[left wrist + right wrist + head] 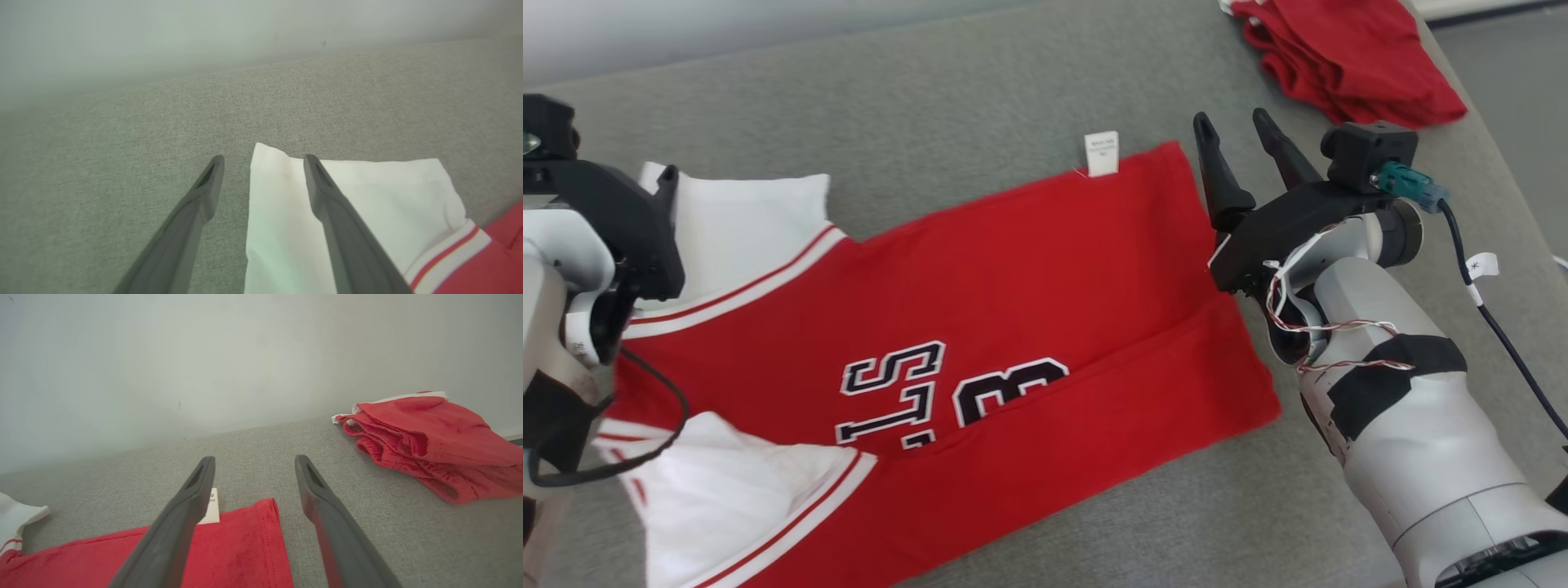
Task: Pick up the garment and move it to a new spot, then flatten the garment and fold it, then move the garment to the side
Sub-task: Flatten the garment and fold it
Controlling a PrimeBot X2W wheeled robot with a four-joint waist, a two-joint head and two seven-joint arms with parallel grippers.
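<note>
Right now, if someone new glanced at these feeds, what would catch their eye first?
The red jersey with white sleeves and bold black-and-white lettering, spread across the middle of the grey fabric surface. Next, the right end effector, open, poised at the jersey's hem corner beside a white label. Last, a bunched red garment at the surface's far right.

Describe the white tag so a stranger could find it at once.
On the grey cushion lies a red jersey. At its far edge, near the right gripper, a tag sticks out. Unlike the plain white sleeves, it is small and printed.
</note>
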